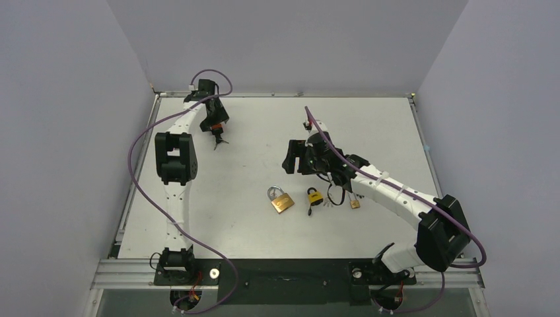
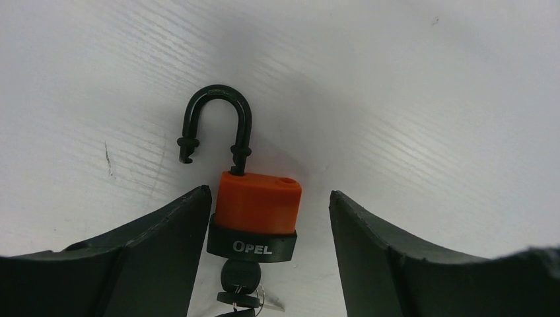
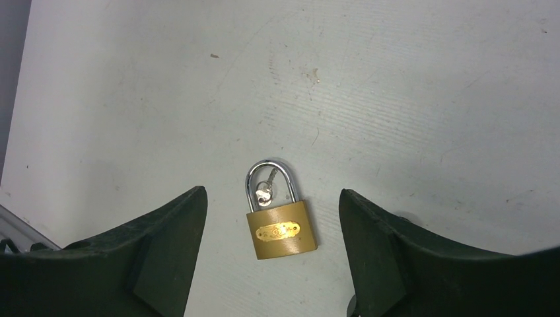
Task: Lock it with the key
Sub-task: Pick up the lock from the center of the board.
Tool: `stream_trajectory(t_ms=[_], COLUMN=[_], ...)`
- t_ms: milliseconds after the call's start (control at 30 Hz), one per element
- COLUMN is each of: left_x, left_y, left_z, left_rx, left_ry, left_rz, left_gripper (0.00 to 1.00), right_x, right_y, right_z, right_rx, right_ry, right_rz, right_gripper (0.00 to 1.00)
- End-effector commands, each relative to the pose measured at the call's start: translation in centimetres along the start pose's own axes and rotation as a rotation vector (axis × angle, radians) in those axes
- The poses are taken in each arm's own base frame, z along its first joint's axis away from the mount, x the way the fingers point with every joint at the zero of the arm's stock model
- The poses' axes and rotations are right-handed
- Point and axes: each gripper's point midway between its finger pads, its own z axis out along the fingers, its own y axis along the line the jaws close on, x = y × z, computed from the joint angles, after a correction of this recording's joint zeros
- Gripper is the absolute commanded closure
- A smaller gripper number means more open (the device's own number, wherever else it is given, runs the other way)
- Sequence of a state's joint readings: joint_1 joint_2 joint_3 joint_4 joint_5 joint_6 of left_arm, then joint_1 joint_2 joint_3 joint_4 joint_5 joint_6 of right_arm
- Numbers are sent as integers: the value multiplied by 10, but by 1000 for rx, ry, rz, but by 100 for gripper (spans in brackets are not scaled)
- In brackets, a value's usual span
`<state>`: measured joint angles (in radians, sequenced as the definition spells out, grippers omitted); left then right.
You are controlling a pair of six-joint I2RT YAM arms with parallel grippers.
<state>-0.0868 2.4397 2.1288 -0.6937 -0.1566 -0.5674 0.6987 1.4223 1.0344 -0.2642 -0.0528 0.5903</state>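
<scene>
An orange padlock [image 2: 257,201] with a black base marked OPEL lies on the white table. Its black shackle [image 2: 216,122] stands open and a black-headed key [image 2: 238,282] sits in its keyhole with more keys on a ring. My left gripper [image 2: 269,193] is open around this padlock; the left finger [image 2: 165,244] is next to its base and the right finger stands apart. At the table's far left is the left gripper [image 1: 216,134]. My right gripper [image 3: 272,193] is open above a brass padlock [image 3: 282,230] with a closed silver shackle and a small key [image 3: 265,191] inside the loop.
In the top view the brass padlock [image 1: 282,201] lies mid-table, with a black and yellow padlock [image 1: 315,195] and a small brass padlock [image 1: 354,203] to its right. The right gripper [image 1: 294,158] hangs just behind them. Grey walls enclose the table [image 1: 370,125].
</scene>
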Motion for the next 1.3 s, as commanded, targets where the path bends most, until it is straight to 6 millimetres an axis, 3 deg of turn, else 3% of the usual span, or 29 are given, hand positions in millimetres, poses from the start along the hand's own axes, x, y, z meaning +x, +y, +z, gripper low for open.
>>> stream_trajectory(t_ms=[0, 300, 500, 633, 667, 800, 900, 933, 967, 1000, 1033, 1067, 1100, 1133, 1167, 1200, 1267], left_x=[-7, 5, 16, 22, 24, 27, 30, 44, 33, 46, 36, 48, 40, 50, 43, 49, 48], left_y=[6, 3, -1, -3, -2, -11, -25, -24, -33, -31, -38, -36, -42, -41, -46, -49, -56], left_z=[-1, 6, 4, -5, -7, -32, -62, -64, -81, -84, -101, -104, -122, -126, -144, -150, -183], left_rx=[-34, -37, -26, -17, -13, 80, 199, 217, 272, 288, 337, 350, 396, 412, 457, 480, 547], left_ry=[10, 45, 67, 74, 77, 72, 64, 101, 65, 100, 66, 98, 68, 94, 65, 81, 60], left_rz=[-8, -14, -3, -8, -14, -88, -169, -196, -213, -236, -249, -272, -281, -303, -310, -328, -341], left_gripper=[36, 41, 60, 81, 83, 100, 100, 100, 100, 100, 100, 100, 100, 100, 100, 100, 100], right_x=[-31, -35, -33, -33, -35, -38, -39, -39, -39, -39, -39, -39, -40, -43, -45, -47, -50], right_y=[14, 12, 17, 22, 23, 26, 27, 28, 31, 31, 36, 35, 42, 43, 48, 48, 53], right_z=[-12, -8, -4, -3, -3, -4, -3, -3, -3, -2, -3, -3, -5, -5, -5, -5, -4], right_rx=[-57, -83, -132, -161, -169, -184, -188, -187, -191, -182, -186, -171, -182, -173, -186, -179, -183], right_ry=[-76, -85, -84, -89, -95, -117, -132, -138, -143, -153, -161, -174, -192, -211, -231, -245, -276], right_rz=[-5, 32, 71, 89, 90, 95, 83, 79, 67, 62, 46, 38, 25, 22, 18, 20, 24], right_gripper=[31, 32, 32, 33, 33, 33, 32, 32, 31, 31, 31, 31, 31, 30, 30, 30, 30])
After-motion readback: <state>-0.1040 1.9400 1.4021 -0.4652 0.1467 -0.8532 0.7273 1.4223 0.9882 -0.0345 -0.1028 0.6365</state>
